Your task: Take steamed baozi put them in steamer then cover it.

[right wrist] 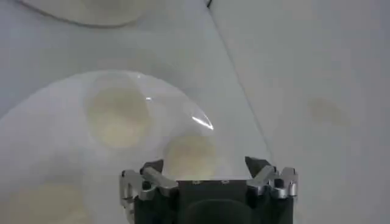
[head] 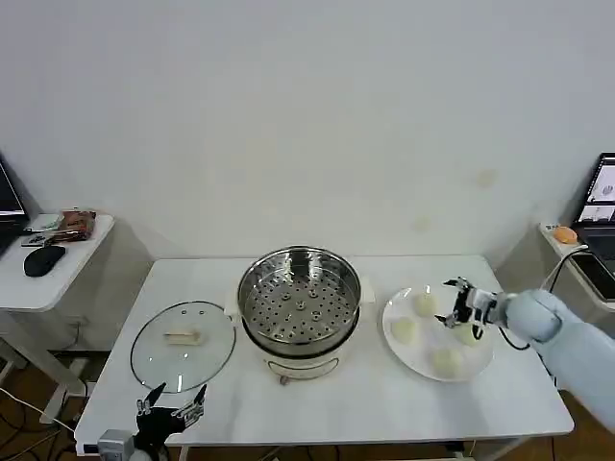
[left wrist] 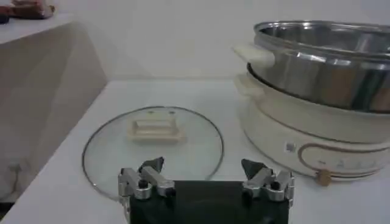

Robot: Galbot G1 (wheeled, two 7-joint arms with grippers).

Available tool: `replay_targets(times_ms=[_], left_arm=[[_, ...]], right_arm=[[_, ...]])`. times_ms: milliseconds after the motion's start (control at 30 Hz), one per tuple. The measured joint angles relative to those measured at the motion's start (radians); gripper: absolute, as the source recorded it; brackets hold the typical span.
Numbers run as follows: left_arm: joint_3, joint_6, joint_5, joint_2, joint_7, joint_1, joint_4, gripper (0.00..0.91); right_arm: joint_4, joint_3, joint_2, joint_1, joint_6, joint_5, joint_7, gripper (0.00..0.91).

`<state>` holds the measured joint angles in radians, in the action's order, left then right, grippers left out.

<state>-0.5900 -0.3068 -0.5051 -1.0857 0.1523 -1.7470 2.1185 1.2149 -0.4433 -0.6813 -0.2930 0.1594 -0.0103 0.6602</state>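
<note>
The right tool (head: 455, 305) hangs over the white plate (head: 396, 336) at the right end of the worktop (head: 365, 403), its fingers spread wide with nothing between them. Four steamed baozi lie on that plate, and the one at the plate's far side (head: 469, 333) lies just ahead of the spread fingers; in the right wrist view that bun (right wrist: 192, 157) lies centred in the gap just ahead of the tool (right wrist: 206, 171). So the move in hand looks like a short reach forward and down and a close. The buns are round, so there is no long axis to line up with.

The other three baozi are close by: one at the right side of the plate (head: 424, 303), one toward the steamer (head: 404, 330) and one at the near edge (head: 446, 361). That leaves little room beside the chosen bun.

The steamer (head: 299, 298) stands empty in the middle of the worktop, to the left of the plate, so a lifted bun would have to travel leftward over its rim.

The left tool (head: 171, 404) waits open and empty at the near left edge, just short of the cover (head: 183, 344), which lies flat on the worktop left of the steamer. It is clearly the nearer arm for the cover.
</note>
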Motion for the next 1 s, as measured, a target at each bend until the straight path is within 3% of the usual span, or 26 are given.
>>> replay_targets(times_ms=[233, 533, 1000], left_arm=[[0.003, -0.004, -0.001, -0.004, 0.000, 0.008, 0.001, 0.907], [0.000, -0.004, -0.005, -0.012, 0.002, 0.006, 0.000, 0.907], [-0.005, -0.010, -0.018, -0.012, 0.004, 0.012, 0.004, 0.907]], right_arm=[[-0.131, -0.110, -0.067, 0.127, -0.042, -0.035, 0.121, 0.907], [-0.279, -0.174, -0.143, 0.223, -0.096, -0.090, 0.242, 0.907], [-0.455, -0.195, -0.246, 0.273, -0.176, -0.165, 0.337, 0.907]])
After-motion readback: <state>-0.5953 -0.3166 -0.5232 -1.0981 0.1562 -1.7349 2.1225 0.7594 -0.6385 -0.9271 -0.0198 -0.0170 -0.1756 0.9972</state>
